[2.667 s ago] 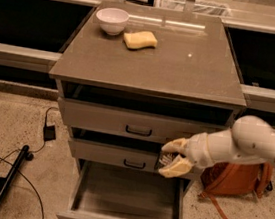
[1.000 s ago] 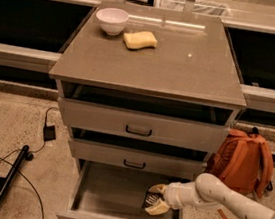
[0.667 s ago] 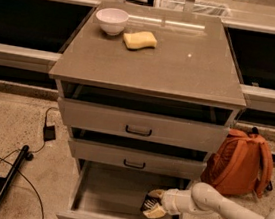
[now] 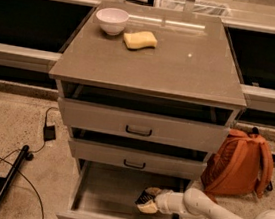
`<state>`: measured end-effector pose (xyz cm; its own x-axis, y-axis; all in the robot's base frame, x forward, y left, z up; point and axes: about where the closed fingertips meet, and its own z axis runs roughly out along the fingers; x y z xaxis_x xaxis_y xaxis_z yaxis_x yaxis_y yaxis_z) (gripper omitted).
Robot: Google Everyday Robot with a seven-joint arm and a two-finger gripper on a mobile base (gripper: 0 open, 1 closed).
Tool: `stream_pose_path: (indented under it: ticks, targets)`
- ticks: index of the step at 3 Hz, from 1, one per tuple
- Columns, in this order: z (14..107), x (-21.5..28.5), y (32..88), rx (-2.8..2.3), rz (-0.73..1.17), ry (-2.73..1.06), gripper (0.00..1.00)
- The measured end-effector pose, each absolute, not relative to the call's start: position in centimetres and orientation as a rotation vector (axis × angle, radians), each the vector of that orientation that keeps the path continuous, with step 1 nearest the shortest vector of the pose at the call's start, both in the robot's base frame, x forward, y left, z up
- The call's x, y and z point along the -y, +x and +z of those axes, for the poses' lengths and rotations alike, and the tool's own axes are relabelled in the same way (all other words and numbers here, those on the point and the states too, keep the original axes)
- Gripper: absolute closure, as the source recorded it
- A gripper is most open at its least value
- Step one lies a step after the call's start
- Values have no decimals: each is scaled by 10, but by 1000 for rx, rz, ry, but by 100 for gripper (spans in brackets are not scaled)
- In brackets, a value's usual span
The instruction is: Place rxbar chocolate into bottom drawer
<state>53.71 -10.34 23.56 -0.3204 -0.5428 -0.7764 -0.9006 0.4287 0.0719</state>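
Note:
The bottom drawer (image 4: pixel 108 198) is pulled out, a wide grey box with a flat floor. My gripper (image 4: pixel 146 200) reaches in from the right and sits low inside the drawer's right part. Its tan fingers (image 4: pixel 147 208) are opening around the rxbar chocolate (image 4: pixel 143 198), a small dark bar low in the drawer. The white arm (image 4: pixel 204 213) crosses the drawer's right wall.
The two upper drawers (image 4: pixel 140 126) with dark handles stand slightly ajar. A white bowl (image 4: pixel 112 20) and a yellow sponge (image 4: pixel 140 40) lie on the cabinet top. An orange backpack (image 4: pixel 241 163) stands to the right. Cables and a black pole (image 4: pixel 10 175) lie on the floor to the left.
The gripper has come down from beside the middle drawer into the open bottom drawer with the bar. It has shifted slightly left and lower over the last second.

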Motion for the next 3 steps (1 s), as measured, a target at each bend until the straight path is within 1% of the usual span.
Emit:
stream_pose_path:
  ticks: [1, 2, 3]
  targets:
    - [225, 90, 549, -1975, 717, -1172, 15]
    - [224, 88, 551, -1966, 737, -1169, 0]
    - [224, 88, 551, -1966, 737, -1169, 0]
